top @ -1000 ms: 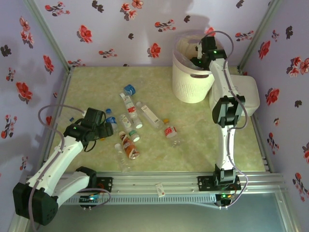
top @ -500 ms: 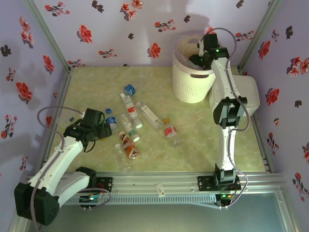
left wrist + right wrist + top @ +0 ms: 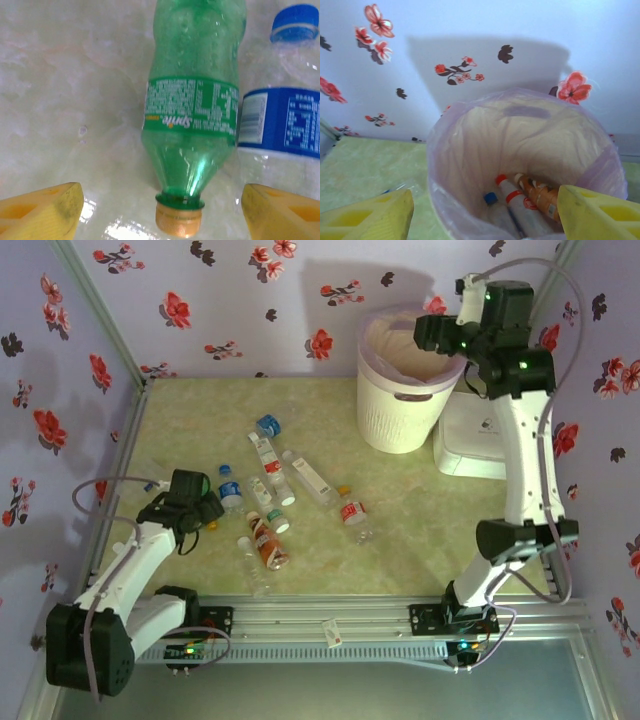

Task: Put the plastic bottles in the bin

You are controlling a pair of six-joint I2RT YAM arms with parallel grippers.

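Note:
Several plastic bottles (image 3: 272, 492) lie scattered on the table left of centre. In the left wrist view a green bottle (image 3: 192, 110) with an orange cap lies cap-end towards me, and a clear blue-labelled bottle (image 3: 282, 125) touches its right side. My left gripper (image 3: 204, 510) (image 3: 161, 196) is open, low over the table, its yellow fingers (image 3: 47, 210) standing either side of the green bottle's cap without touching it. My right gripper (image 3: 440, 335) (image 3: 485, 200) hangs open and empty above the bin (image 3: 400, 410) (image 3: 450, 165). Three bottles (image 3: 520, 210) lie at the bin's bottom.
A flat white rectangular box (image 3: 480, 445) sits right of the bin, under the right arm. Flowered walls close in the back and both sides. The metal rail (image 3: 330, 618) runs along the near edge.
The right arm has lifted up out of the bin and its jaws have opened wider. The left gripper has shifted slightly left over the green bottle, its jaws a little narrower.

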